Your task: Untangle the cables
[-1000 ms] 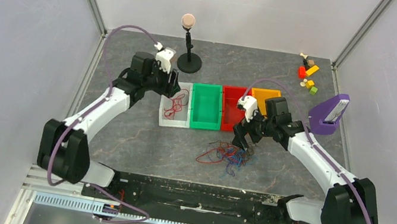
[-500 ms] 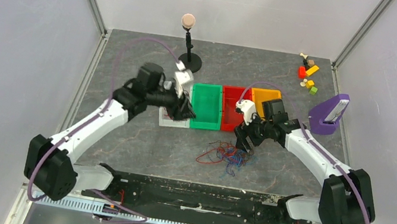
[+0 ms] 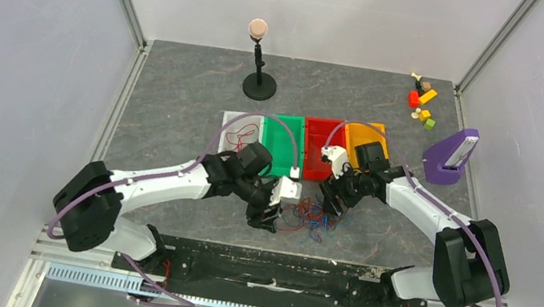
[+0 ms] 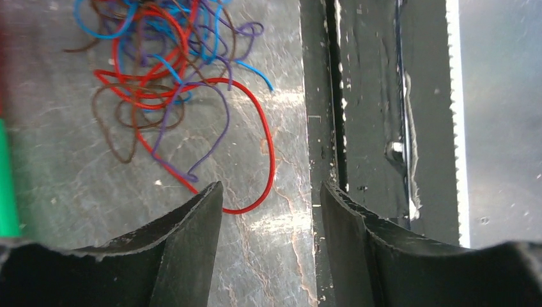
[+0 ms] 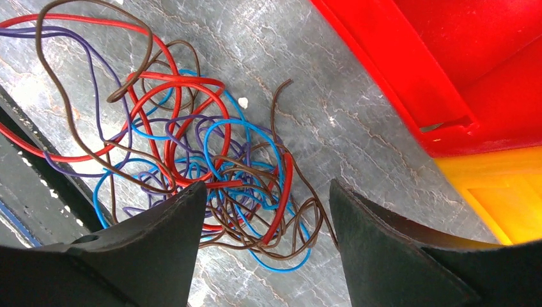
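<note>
The cables (image 3: 310,213) lie in a loose tangle of red, blue, purple and brown wires on the grey table in front of the bins. They also show in the left wrist view (image 4: 167,77) and the right wrist view (image 5: 211,160). My left gripper (image 3: 265,217) is open and empty, low at the tangle's left side, with a red loop (image 4: 265,153) lying between its fingers. My right gripper (image 3: 333,203) is open and empty just over the tangle's right part. A few red wires (image 3: 239,138) lie in the white tray (image 3: 231,119).
A green bin (image 3: 284,127), a red bin (image 3: 320,140) and an orange bin (image 3: 364,130) stand in a row behind the tangle. A black stand (image 3: 258,85) is at the back. A purple holder (image 3: 448,158) and small blocks (image 3: 423,102) are at the right. The table's front rail (image 4: 348,128) is close.
My left arm has swung from the white tray over to the front, down to the left side of the tangle. My right gripper has shifted slightly over the tangle.
</note>
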`<act>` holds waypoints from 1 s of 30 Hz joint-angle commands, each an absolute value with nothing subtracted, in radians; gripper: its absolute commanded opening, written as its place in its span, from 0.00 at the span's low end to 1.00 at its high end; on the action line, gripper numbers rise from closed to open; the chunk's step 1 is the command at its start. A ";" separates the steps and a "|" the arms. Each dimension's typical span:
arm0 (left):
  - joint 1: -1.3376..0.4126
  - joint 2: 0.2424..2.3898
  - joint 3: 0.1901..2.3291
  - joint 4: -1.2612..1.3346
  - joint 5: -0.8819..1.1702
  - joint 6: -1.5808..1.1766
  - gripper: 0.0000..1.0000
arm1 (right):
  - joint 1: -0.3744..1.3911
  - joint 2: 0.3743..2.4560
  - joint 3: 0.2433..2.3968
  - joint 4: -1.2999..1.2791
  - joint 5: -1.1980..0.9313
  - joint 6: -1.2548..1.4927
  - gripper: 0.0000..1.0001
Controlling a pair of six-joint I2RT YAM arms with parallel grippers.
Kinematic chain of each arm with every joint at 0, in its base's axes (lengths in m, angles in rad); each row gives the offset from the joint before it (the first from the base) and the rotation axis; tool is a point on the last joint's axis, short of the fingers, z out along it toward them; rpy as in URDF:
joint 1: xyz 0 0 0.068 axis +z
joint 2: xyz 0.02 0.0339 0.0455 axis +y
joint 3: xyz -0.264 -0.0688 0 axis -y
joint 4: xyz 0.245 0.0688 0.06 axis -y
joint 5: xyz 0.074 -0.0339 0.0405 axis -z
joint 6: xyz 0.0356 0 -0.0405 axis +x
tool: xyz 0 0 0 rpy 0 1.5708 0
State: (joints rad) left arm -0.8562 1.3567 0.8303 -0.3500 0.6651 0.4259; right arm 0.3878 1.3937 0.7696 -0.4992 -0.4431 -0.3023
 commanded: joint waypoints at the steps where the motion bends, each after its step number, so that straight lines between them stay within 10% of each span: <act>1: -0.935 1.419 0.814 -0.337 0.569 0.600 0.65 | 0.383 1.409 0.750 -0.451 -0.448 -0.285 0.73; 8: -1.008 1.500 0.805 -0.263 0.388 0.643 0.59 | 0.383 1.433 0.748 -0.448 -0.409 -0.307 0.73; 14: -1.022 1.489 0.920 -0.480 0.376 0.618 0.02 | 0.383 1.456 0.725 -0.430 -0.312 -0.350 0.71; 30: -0.608 0.950 1.409 -0.730 0.811 0.369 0.02 | 0.382 1.450 0.642 -0.384 -0.097 -0.422 0.45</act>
